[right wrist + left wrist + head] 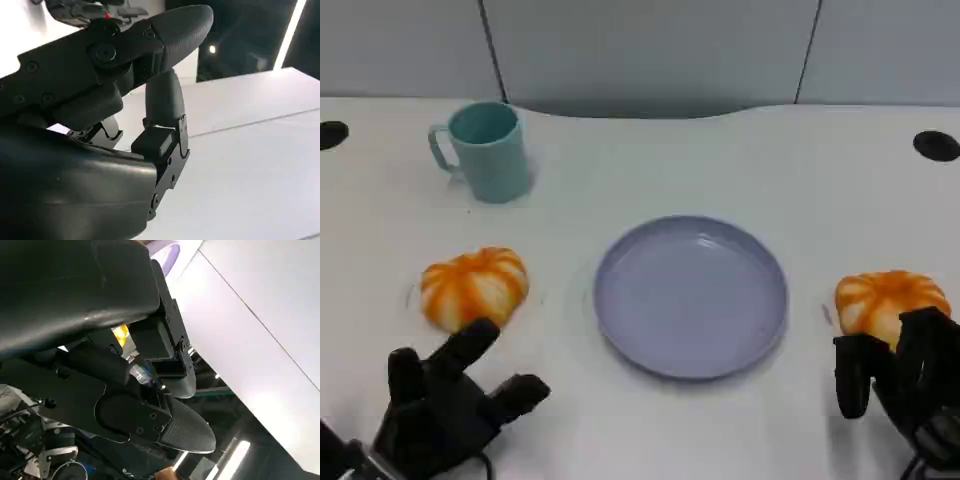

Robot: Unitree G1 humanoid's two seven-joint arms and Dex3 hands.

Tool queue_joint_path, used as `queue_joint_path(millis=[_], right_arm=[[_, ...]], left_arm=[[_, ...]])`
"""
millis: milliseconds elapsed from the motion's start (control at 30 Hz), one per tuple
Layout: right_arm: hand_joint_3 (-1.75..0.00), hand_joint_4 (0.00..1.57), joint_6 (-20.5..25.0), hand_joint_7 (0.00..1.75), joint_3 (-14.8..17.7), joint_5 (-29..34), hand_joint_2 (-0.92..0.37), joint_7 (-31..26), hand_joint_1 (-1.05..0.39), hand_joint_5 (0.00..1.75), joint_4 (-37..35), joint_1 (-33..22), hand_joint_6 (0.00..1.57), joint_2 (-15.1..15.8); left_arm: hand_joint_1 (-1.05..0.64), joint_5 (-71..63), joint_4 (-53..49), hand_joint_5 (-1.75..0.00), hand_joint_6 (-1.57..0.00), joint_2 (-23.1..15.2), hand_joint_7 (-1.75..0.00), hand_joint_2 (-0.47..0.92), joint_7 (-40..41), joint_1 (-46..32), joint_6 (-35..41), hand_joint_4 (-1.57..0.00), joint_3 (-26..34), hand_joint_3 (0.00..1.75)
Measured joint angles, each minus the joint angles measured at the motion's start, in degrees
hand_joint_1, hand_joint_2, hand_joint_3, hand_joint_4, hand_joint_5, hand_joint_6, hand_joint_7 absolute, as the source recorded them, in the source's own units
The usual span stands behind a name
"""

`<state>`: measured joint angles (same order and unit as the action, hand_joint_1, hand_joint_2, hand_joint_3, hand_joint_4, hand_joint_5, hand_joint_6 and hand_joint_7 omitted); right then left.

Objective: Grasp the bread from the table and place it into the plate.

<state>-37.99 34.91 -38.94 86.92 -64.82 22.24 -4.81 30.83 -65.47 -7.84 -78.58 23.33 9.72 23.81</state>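
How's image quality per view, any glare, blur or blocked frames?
Head view: even light, slightly soft, faint sheen on the plate. Left wrist view: left hand dark, close, blocking much; bright lamp streak. Right wrist view: right hand fills the foreground, strip-light glare behind.

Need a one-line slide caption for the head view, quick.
Empty plate between two bread rolls; both hands near, holding nothing.

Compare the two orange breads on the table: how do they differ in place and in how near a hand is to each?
The left bread lies left of the plate, whole in sight; the right bread lies right of it, partly hidden by the right hand. The left hand is open just before the left bread, its fingers spread; the right hand's fingers overlap the right bread, though a grip cannot be told. Both are round, orange with pale stripes, and outside the plate.
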Motion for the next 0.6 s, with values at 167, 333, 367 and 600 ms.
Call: queue_joint_path(millis=[167,333,367,600], right_arm=[[0.0,0.89,1.3,1.47,0.2,-0.9,-0.86,0.1,-0.37,1.75,0.1,0.0,0.69,-0.4],[0.0,0.89,-1.2,1.56,0.1,-0.8,-0.87,-0.6,-0.4,1.75,0.4,-0.2,0.65,-0.9],[-0.01,0.89,-1.2,1.55,0.1,-0.8,-0.88,-0.6,-0.4,1.75,0.4,-0.3,0.64,-0.9],[0.0,0.91,-1.5,1.69,0.2,-0.9,-0.87,-1.0,-0.38,1.75,0.5,-0.3,0.63,-1.1]], left_arm=[[-0.98,0.0,0.0,-0.23,-1.14,0.0,0.0,0.92,0.0,0.0,0.0,-1.14,0.0,0.02],[-0.98,0.0,0.0,-0.24,-1.14,0.0,0.0,0.92,0.0,0.0,0.0,-1.14,0.0,0.02],[-0.98,0.0,0.0,-0.24,-1.15,0.0,-0.01,0.92,0.0,0.0,0.0,-1.14,0.0,0.02],[-0.98,0.0,0.0,-0.25,-1.14,0.0,0.0,0.92,0.0,0.0,0.0,-1.12,0.0,0.02]])
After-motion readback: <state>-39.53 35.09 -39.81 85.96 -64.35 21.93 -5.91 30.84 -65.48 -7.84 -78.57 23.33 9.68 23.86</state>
